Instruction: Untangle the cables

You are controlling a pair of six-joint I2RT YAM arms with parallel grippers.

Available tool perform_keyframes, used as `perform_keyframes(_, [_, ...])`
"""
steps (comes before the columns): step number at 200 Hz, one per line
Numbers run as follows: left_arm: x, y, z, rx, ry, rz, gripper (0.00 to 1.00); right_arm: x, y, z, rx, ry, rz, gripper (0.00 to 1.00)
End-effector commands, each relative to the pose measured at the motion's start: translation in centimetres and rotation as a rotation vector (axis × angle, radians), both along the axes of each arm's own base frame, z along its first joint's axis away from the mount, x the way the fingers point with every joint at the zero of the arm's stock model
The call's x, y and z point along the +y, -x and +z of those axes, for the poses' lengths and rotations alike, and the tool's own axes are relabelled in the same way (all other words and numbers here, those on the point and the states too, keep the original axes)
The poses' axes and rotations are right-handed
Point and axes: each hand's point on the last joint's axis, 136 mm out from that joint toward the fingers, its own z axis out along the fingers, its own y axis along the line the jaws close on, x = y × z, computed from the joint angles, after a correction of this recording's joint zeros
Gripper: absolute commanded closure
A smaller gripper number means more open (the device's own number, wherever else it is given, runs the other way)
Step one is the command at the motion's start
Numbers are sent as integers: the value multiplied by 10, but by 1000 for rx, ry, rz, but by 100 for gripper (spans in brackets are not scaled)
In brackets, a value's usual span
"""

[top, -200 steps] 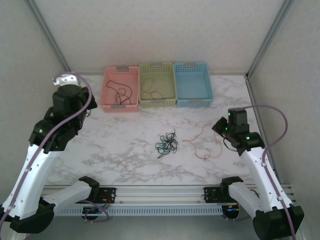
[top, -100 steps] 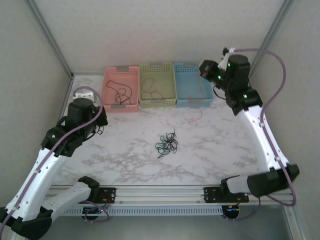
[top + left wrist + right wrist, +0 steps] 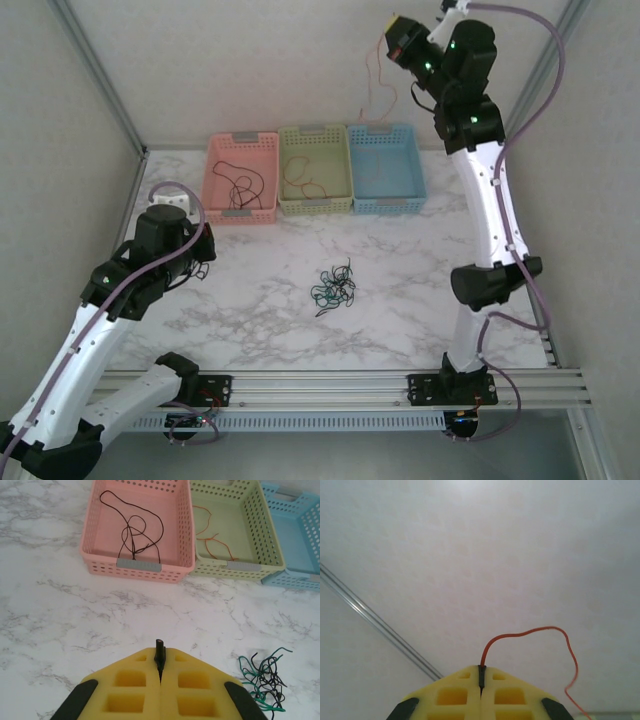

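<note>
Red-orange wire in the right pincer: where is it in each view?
Top external: red-orange wire dangles from the right pincer, top of picture, above the blue basket.
Right wrist: bottom centre, wire rising from the shut pincer, arcing right.
Left wrist: a second red-orange wire lies in the green basket.
Shared landmark: the right pincer.

The left gripper [image 3: 160,666] is seen at the bottom centre of the frame, its yellow fingers [image 3: 127,690] pressed together. A short black stub stands out from the seam; what it is cannot be told. A marble table [image 3: 65,610] is spread beneath. In the upper left a pink basket [image 3: 100,562] is set, with a black cable [image 3: 134,530] looped inside. Beside it a green basket [image 3: 197,555] holds a red-orange cable [image 3: 216,539]. A blue basket [image 3: 295,577] is cut off at the upper right. A tangle of teal-green and black cables [image 3: 262,680] lies at the lower right.
</note>
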Motion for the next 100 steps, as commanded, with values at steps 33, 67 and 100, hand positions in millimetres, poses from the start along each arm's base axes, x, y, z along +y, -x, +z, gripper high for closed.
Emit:
perform_keyframes(33, [1, 4, -10, 30, -7, -5, 100, 21, -41, -16, 1, -67, 25, 100])
perform_keyframes(67, [3, 4, -14, 40, -18, -1, 100, 58, -77, -89, 150, -43, 87, 100])
perform_keyframes(100, [3, 4, -18, 50, -27, 1, 100, 99, -95, -177, 319, 35, 155, 100])
